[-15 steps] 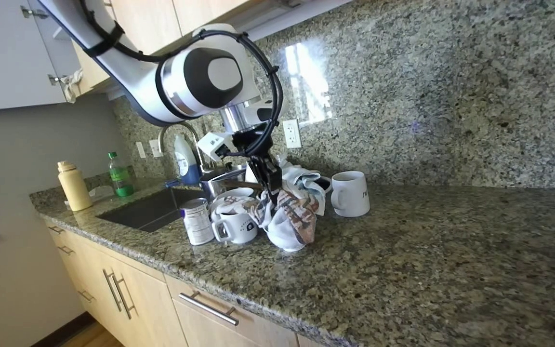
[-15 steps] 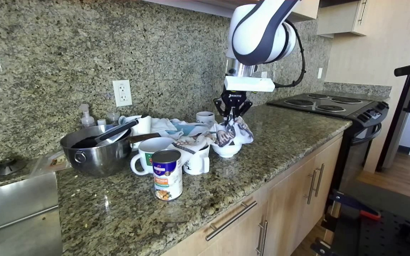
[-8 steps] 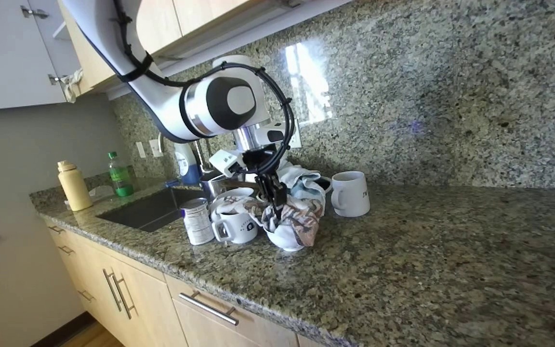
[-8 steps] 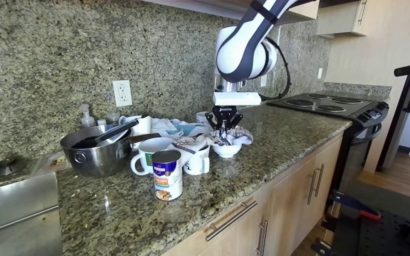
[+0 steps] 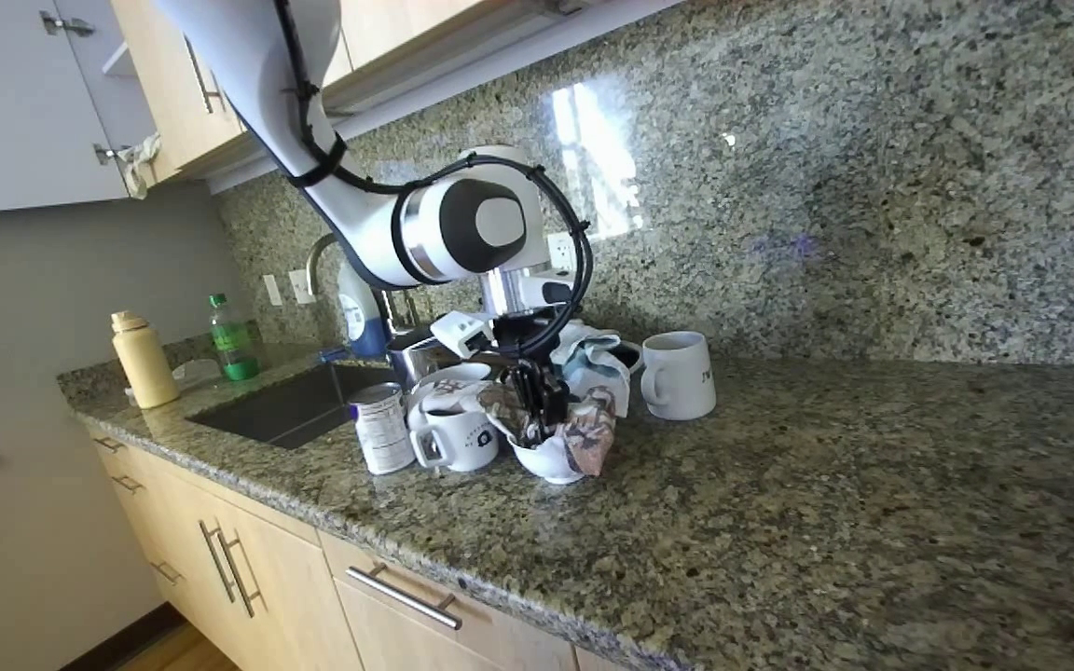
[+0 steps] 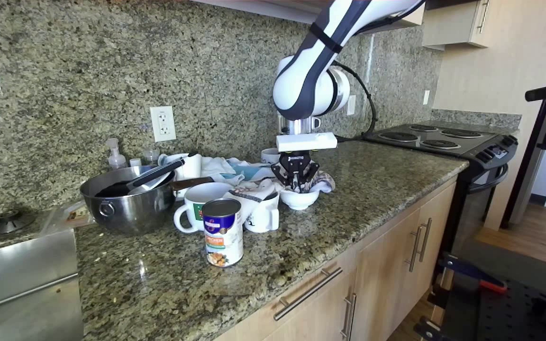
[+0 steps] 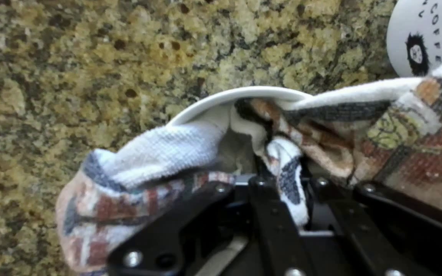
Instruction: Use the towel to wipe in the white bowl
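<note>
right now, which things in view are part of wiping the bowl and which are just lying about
Part of the job:
- gripper
- patterned towel
- white bowl

Just lying about:
- food can
- steel mixing bowl
- green-print mug
- yellow bottle
- green-capped bottle

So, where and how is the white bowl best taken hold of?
Probably by the bare rim in the upper part of the wrist view, pinched from above: the white bowl stands upright, opening upward, and the towel covers the rim on both sides of there. The gripper, closed on the towel, should let go first.
</note>
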### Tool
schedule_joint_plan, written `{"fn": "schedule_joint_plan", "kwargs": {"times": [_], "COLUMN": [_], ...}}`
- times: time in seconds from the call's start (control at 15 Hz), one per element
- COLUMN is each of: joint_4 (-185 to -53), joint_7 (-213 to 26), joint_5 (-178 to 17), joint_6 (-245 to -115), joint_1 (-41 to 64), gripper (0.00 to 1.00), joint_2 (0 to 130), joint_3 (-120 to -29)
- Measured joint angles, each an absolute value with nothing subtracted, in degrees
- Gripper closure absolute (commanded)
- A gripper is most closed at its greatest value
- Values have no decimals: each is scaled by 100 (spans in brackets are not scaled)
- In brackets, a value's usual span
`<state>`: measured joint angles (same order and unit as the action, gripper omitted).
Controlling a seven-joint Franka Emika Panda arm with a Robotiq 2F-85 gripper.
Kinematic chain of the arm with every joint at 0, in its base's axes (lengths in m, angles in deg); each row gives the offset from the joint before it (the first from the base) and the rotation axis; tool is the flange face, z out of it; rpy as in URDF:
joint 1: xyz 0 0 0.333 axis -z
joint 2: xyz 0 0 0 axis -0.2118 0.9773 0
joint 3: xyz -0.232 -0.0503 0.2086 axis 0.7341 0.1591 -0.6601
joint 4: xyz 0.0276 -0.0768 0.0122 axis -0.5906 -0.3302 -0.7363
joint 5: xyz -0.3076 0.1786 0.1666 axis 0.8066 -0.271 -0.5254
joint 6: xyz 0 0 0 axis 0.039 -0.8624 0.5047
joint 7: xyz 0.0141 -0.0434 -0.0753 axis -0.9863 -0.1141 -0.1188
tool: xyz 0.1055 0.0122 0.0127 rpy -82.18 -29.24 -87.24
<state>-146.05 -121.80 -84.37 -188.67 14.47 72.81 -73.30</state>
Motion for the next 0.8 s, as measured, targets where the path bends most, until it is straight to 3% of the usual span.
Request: {"fn": "schedule_joint_plan", "kwargs": {"times": [0.8], "joint_4": [-13956], "joint_7": [-12405], "joint_5": [-8502], "joint_6": [-18445], "joint_1": [1251], "gripper": [96], "joint_2": [7694], "joint_3": [-6992]}}
